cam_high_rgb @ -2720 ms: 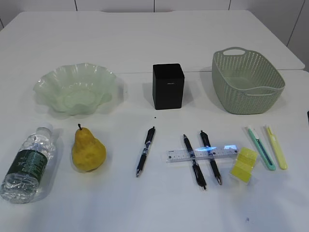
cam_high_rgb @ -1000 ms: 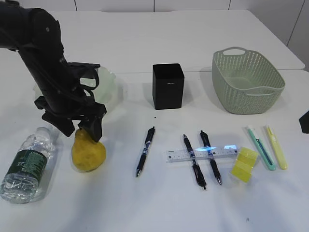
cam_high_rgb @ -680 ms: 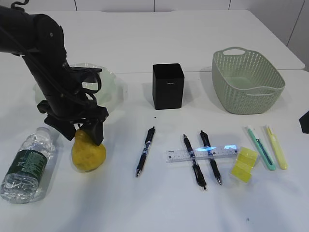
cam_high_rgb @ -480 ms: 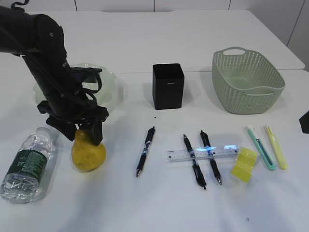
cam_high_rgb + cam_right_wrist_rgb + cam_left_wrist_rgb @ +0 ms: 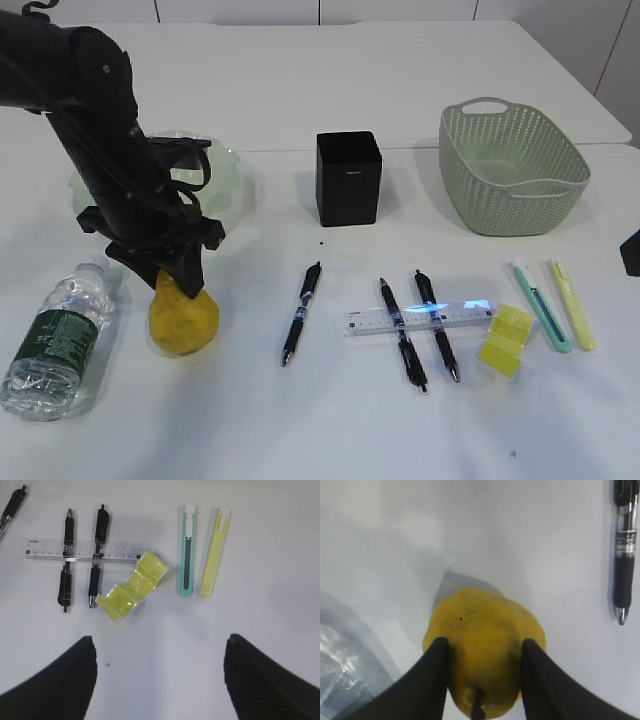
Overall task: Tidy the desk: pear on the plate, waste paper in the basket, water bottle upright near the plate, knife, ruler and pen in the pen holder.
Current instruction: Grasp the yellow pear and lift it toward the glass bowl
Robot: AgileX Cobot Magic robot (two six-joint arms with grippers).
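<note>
Since a moment ago, the left gripper (image 5: 480,675) has sunk lower and drawn its fingers (image 5: 434,680) in until both press the upper flanks of the pear (image 5: 184,318), clamping it where it sits on the desk (image 5: 330,420), in front of the plate (image 5: 225,175). Just left lies the water bottle (image 5: 60,340) on its side, its dark green label too small to read. Right of the pear a black pen (image 5: 624,550) carries white lettering, illegible. The pen holder (image 5: 349,178) bears a small pale mark. The right gripper (image 5: 160,680) stands wide apart off to the right of the ruler (image 5: 82,550), which lies across two pens, with the yellow waste paper (image 5: 134,586) and two cased knives (image 5: 187,550) beside it. The basket (image 5: 512,170) sits behind these.
</note>
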